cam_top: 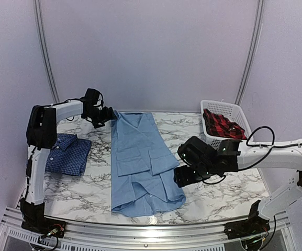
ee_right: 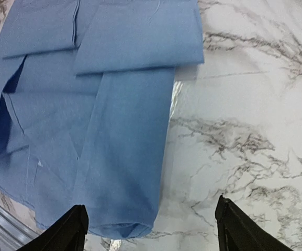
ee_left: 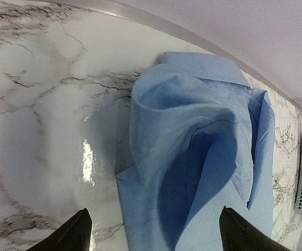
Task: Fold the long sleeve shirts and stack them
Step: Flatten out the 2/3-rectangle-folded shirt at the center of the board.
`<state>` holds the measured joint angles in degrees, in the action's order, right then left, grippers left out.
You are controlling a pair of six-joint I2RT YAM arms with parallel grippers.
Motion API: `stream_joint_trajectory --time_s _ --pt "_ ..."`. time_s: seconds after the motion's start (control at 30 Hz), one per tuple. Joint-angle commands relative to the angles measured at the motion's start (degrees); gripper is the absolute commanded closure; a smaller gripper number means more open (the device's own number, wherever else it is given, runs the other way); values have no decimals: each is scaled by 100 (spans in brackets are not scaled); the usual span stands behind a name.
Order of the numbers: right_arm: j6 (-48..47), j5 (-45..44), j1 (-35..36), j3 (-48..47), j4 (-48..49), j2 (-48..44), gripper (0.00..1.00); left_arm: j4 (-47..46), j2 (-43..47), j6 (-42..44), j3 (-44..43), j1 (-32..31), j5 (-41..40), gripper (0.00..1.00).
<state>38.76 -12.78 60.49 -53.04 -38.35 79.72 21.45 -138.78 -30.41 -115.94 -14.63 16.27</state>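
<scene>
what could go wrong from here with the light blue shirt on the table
1. The plain light blue cloth button-up shirt is bunched up at its collar, below the open left end effector; folding it as it lies may give a lumpy fold.
2. Its hem lies near the front edge of the white marble table; a drag by the right end effector could pull it over.

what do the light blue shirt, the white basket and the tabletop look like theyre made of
Light blue shirt: thin woven cloth, matte, probably cotton; it drapes in soft folds and creases.
Basket: white plastic, judging by its moulded lattice walls.
Tabletop: glossy, marble-patterned, with light glare; real stone or printed laminate, cannot tell.
</scene>
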Motion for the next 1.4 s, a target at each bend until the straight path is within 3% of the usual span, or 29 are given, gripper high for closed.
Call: stream_joint_trajectory --time_s 0.0,0.23,0.4,0.6,0.97,1.1,1.37 --pt "-669 -584 -436 -687 417 570 20 -22 1433 322 743 -76 -882 11" --pt "-1779 -647 -793 -2130 1251 2317 20 -107 2490 546 2592 -1027 -1299 14" --pt "-2039 -372 -975 -2499 1623 2974 20 -235 2654 386 3374 -1721 -1281 19" --pt "-1961 -22 -1001 -2281 1938 3309 17 -226 2401 277 3499 -2372 -1582 19" --pt "-1790 -43 -999 -2024 2129 3471 15 134 1766 349 2967 -2915 -2271 16" --pt "-1766 -137 -998 -2023 2125 3454 25 287 1555 352 2801 -3008 -2553 26" --pt "-1800 -227 -1003 -2108 2072 3467 59 349 1590 363 2847 -3011 -2823 70"
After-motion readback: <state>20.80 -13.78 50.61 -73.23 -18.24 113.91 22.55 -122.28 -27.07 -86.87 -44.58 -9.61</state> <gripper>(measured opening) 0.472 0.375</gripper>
